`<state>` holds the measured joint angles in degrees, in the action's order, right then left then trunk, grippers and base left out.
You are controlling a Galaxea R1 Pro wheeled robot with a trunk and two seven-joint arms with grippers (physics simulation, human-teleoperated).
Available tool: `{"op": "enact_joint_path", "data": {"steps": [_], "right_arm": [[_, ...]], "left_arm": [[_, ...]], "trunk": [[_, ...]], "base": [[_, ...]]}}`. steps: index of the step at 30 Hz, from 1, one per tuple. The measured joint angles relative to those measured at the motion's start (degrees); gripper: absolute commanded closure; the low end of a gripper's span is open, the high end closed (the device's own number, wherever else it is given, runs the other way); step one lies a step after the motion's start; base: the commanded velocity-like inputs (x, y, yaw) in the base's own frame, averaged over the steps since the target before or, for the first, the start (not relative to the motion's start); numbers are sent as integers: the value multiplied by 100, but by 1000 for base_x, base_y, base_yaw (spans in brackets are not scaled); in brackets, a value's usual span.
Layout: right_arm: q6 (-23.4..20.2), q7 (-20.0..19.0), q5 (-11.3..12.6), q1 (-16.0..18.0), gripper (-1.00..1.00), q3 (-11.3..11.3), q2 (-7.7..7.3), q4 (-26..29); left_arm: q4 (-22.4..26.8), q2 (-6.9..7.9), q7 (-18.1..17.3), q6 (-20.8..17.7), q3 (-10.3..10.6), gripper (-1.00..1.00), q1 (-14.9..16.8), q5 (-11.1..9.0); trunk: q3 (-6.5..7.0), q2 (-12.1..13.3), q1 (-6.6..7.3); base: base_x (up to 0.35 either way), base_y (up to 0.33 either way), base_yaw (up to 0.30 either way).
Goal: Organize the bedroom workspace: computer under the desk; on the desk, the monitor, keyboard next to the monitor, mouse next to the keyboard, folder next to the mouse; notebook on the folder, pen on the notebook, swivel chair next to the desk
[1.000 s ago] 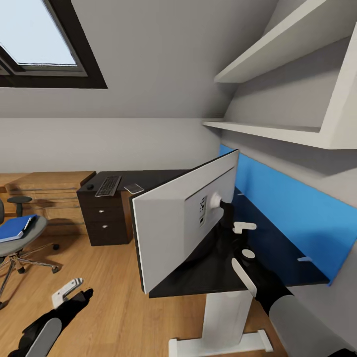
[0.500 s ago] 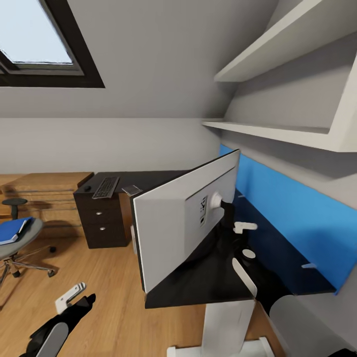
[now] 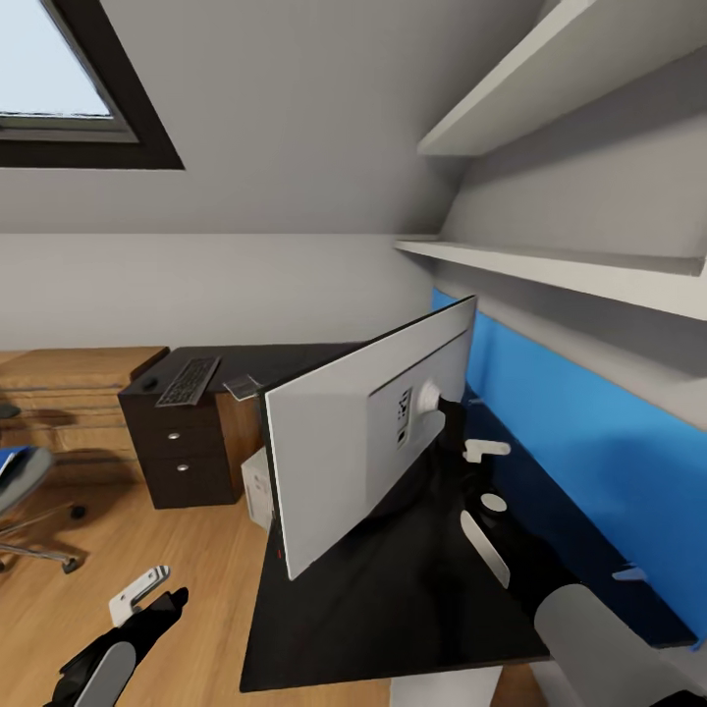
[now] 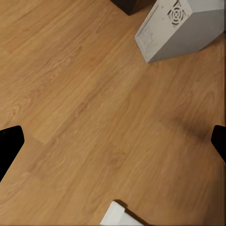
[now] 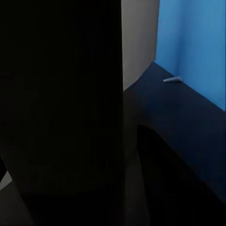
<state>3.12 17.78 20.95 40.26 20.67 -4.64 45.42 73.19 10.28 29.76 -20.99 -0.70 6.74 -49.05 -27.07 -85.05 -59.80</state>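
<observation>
The monitor (image 3: 363,432) was held tilted over the desk (image 3: 393,579), its pale grey back facing the head camera, with the right gripper (image 3: 469,462) holding it by its black stand; the right wrist view was mostly black. The left gripper (image 3: 147,597) hung low over the wooden floor (image 4: 84,108) with jaws spread and holding nothing. The keyboard (image 3: 188,381) lay on the desk's far wing, the computer (image 4: 181,26) stood on the floor beneath the desk, partly cut off, and the swivel chair (image 3: 25,491) was cropped at the frame edge.
</observation>
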Motion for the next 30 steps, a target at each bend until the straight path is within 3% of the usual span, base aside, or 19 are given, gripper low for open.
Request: {"op": "enact_joint_path", "data": {"steps": [15, 30], "right_arm": [[1, -2, 3, 0, 100, 5, -17, 0], [9, 2, 0, -1, 100, 4, -18, 1]], "left_arm": [[0, -1, -1, 0, 1, -100, 0, -6], [1, -9, 3, -1, 4, -100, 0, -8]], "trunk": [[0, 0, -1], [0, 1, -3]], "base": [[288, -168, 0], [29, -19, -21]]}}
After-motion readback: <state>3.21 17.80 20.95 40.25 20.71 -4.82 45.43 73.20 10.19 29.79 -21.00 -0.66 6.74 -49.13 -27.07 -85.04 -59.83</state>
